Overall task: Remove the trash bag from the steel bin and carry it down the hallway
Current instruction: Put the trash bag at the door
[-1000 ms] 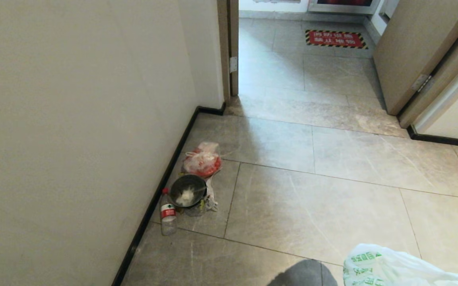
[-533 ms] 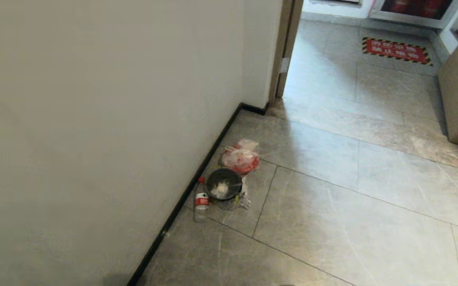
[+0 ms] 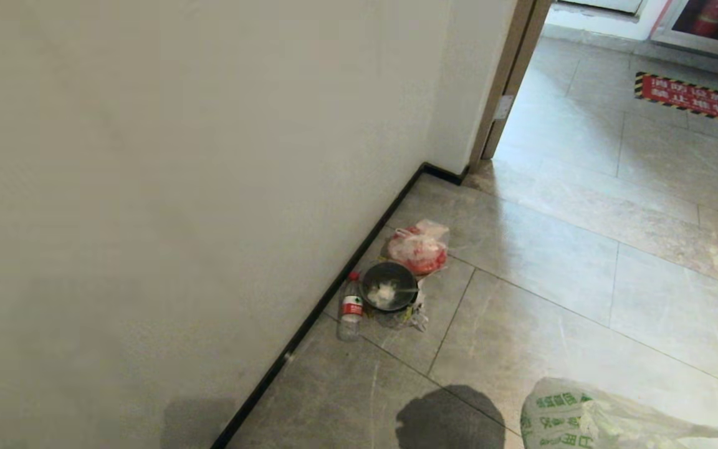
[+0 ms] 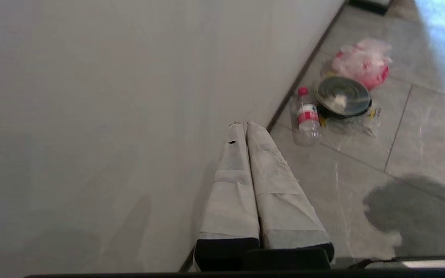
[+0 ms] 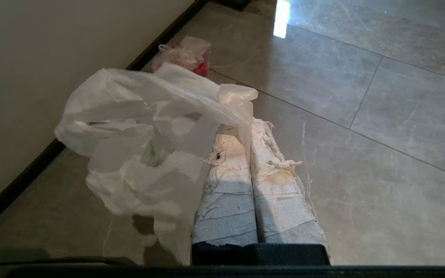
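Observation:
The trash bag (image 5: 137, 127), thin crinkled whitish plastic with green printing, hangs from my right gripper (image 5: 245, 125), whose taped fingers are shut on a fold of it. In the head view only the trash bag's bulge (image 3: 583, 418) shows at the bottom right, above the hallway's grey marble-look tiles (image 3: 583, 287). My left gripper (image 4: 243, 124) is shut with nothing in it and points towards the foot of the pale wall. The steel bin is out of view.
The pale wall (image 3: 178, 187) with its dark baseboard (image 3: 334, 293) fills the left. Against it lie a clear bag with red contents (image 3: 418, 249), a black bowl (image 3: 389, 287) and a water bottle (image 3: 351, 308). A doorway (image 3: 508, 93) and a red floor sign (image 3: 692, 100) lie beyond.
The camera has swung left: the wall fills more of the picture and the litter sits further right. The bag left the head view half a second ago and shows again.

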Tool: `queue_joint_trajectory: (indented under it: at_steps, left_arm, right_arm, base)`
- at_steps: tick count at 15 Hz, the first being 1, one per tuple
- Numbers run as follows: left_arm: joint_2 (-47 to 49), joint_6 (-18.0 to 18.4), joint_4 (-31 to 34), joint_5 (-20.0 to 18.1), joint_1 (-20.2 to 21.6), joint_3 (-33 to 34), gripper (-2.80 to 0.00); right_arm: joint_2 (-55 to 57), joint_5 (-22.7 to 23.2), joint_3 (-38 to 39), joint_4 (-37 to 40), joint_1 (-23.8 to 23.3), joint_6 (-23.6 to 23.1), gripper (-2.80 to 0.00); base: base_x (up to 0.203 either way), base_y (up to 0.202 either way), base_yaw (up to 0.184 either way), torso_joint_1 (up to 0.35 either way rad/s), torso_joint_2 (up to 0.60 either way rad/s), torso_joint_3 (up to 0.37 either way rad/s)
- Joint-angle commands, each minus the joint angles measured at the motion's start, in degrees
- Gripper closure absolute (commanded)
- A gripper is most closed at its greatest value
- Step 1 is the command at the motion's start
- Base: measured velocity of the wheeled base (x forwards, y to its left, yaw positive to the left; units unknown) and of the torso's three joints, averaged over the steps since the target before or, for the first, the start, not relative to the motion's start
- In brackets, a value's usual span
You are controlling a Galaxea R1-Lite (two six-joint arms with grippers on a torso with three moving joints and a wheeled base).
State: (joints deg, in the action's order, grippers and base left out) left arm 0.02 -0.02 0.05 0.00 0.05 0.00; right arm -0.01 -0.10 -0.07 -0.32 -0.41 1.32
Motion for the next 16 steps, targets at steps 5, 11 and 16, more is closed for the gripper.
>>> queue_joint_trajectory:
  at_steps: [5, 11, 16]
  left_arm:
    - [0.0, -0.1, 0.0, 0.0, 0.0, 0.0, 0.0]
    - [0.0, -0.2, 0.1, 0.0, 0.0, 0.0, 0.0]
    - [0.0, -0.2, 0.0, 0.0, 0.0, 0.0, 0.0]
  right_arm:
    - [0.0, 0.0, 0.0, 0.0, 0.0, 0.0, 0.0]
    - [0.0, 0.0, 0.0, 0.0, 0.0, 0.0, 0.0]
    - [0.0, 0.0, 0.0, 0.0, 0.0, -0.1, 0.0]
  base:
    - [-0.055, 0.0, 0.002, 0.002, 0.0, -0.001]
    - [-0.186, 0.0, 0.004, 0.001, 0.01, 0.003]
    - [-0.151, 0.0, 0.005, 0.001, 0.0, -0.002]
